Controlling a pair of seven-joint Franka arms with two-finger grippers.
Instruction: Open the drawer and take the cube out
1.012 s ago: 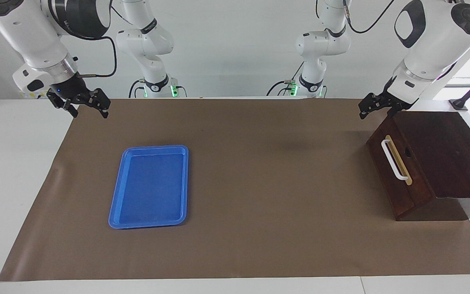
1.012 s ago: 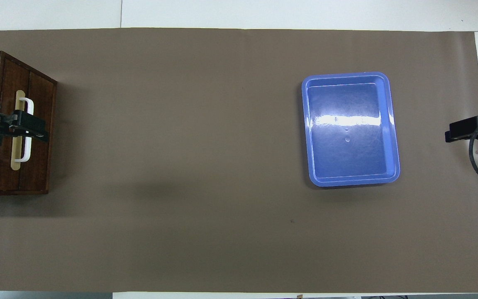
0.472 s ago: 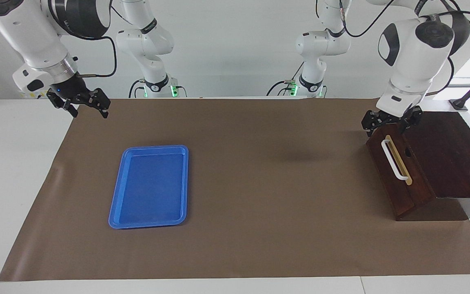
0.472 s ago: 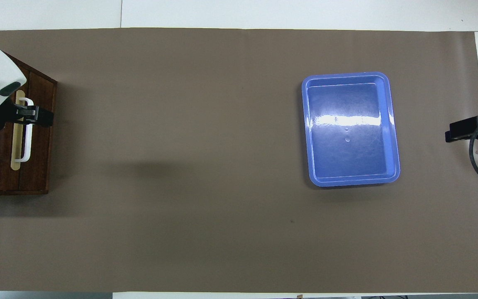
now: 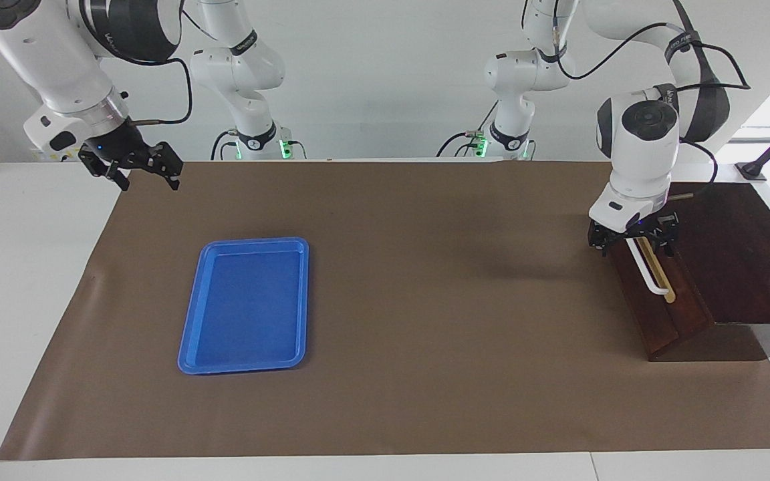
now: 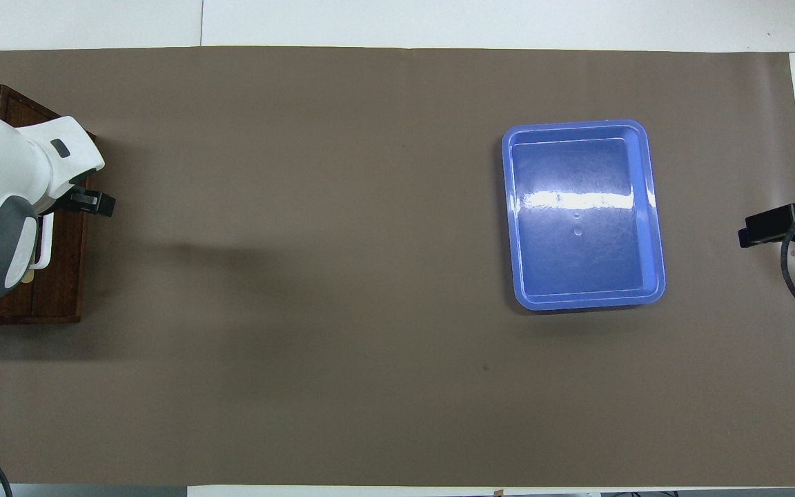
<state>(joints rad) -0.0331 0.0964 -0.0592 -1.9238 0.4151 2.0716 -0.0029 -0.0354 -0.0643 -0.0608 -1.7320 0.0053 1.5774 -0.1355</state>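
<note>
Facing view, read from its left edge across to its right: the right hand hangs with its fingers apart over the corner of the brown mat at the right arm's end of the bench, nothing in it; that arm waits. Next comes the blue tray, lying flat on the mat and holding nothing. Well apart from it, at the left arm's end, the left hand is low over the drawer. Its fingers are spread above the end of the white handle that lies nearer to the robots. They have not closed on the bar. The drawer front sits flush in the dark wooden box, so the drawer is shut. The overhead view agrees, though the left arm's wrist covers most of the handle there.

No cube shows in either view; most likely it is inside the shut drawer. By my reading the task has barely begun. The approach to the handle is still under way. Left to do: close on the bar, pull the drawer out, find the cube, grip it and lift it clear.
</note>
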